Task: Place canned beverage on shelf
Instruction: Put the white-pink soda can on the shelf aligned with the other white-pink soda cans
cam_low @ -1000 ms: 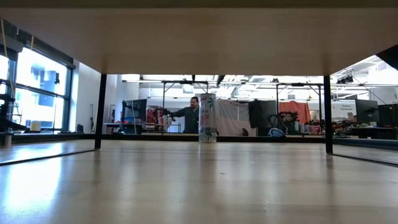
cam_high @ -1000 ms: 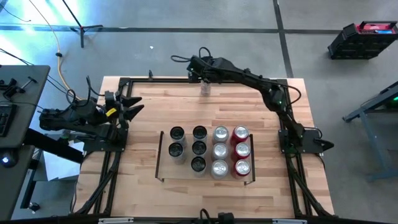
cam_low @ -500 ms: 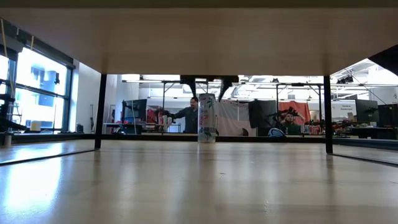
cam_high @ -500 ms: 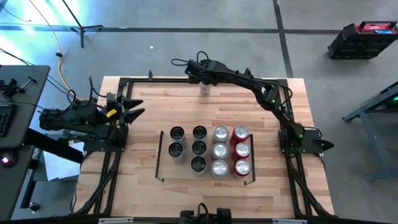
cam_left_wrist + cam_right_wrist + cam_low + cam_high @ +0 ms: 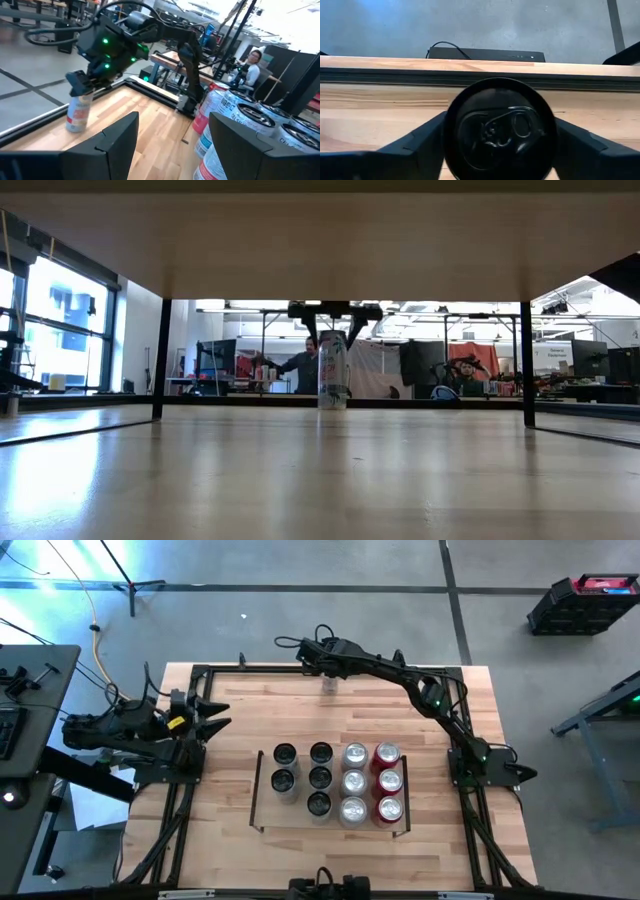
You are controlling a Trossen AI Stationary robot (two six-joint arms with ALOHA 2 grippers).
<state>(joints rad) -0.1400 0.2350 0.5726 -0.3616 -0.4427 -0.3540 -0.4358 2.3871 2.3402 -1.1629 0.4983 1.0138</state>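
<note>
Pale butcher-block wood is covering the table (image 5: 230,710), and a lone slim white can (image 5: 333,370) is standing upright on it near the far edge, well apart from the shelf (image 5: 257,790). From above, the right gripper (image 5: 328,668) is hiding most of that can, leaving only its lower body showing. In the right wrist view the can's dark lid and pull tab (image 5: 499,128) are filling the gap between the two fingers (image 5: 412,147), which are standing on either side of it; whether they are pressing the can cannot be told. The low view is showing the fingers reaching down around the can's top. The left gripper (image 5: 215,712) is waiting over the table's left edge, fingers apart and holding nothing. Eleven cans are standing in the shelf, five dark-topped, three silver and three red, with the near-left spot bare. Open wood is lying between the lone can and the shelf's far rail. A person (image 5: 250,70) is showing in the room beyond, partly hidden.
</note>
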